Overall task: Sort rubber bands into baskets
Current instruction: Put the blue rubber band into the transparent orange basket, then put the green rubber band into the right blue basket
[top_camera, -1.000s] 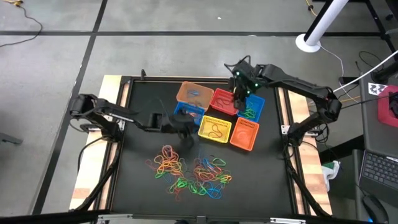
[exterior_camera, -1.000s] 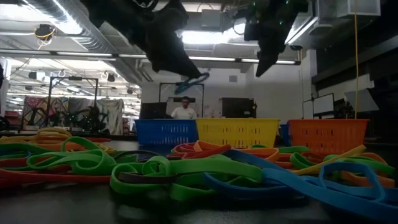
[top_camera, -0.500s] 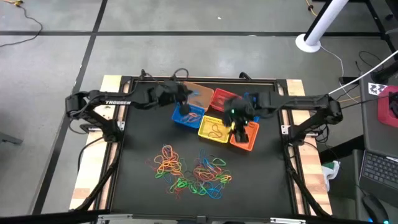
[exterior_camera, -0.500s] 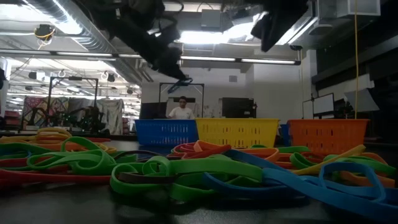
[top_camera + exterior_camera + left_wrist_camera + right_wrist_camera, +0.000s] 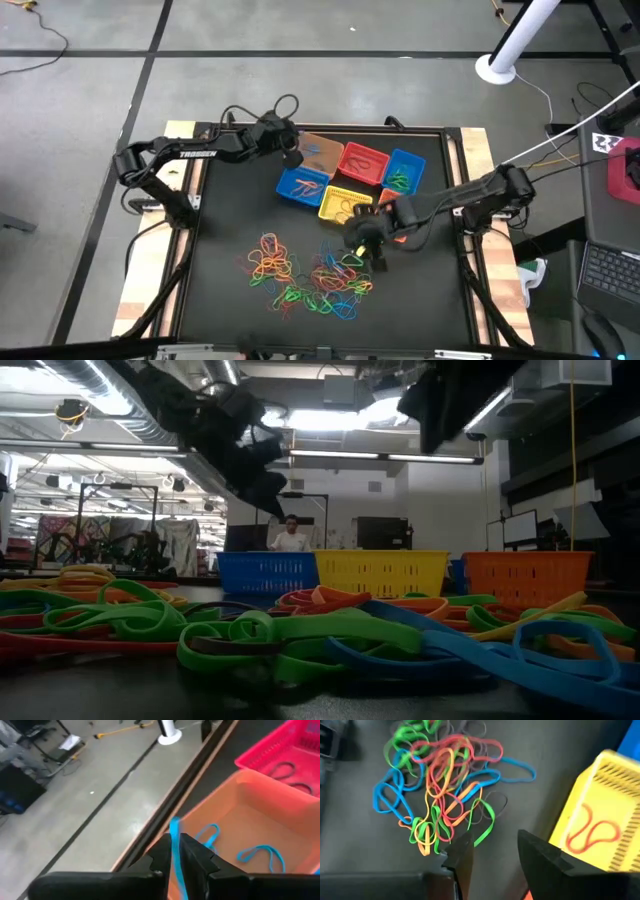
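The left gripper (image 5: 291, 156) has swung from mid-counter to the far side and now hangs over the tan-orange basket (image 5: 260, 815), its fingers nearly together with a blue rubber band (image 5: 175, 851) between them, seemingly about to drop beside the two blue bands there. Meanwhile the right gripper (image 5: 366, 243) has left the baskets (image 5: 350, 185) and come down beside the yellow basket (image 5: 600, 820), fingers apart and empty, over the pile of rubber bands (image 5: 305, 275) for the next pick.

Two dark jointed arms, white "TROSSEN" lettering on the left, looping black cables.
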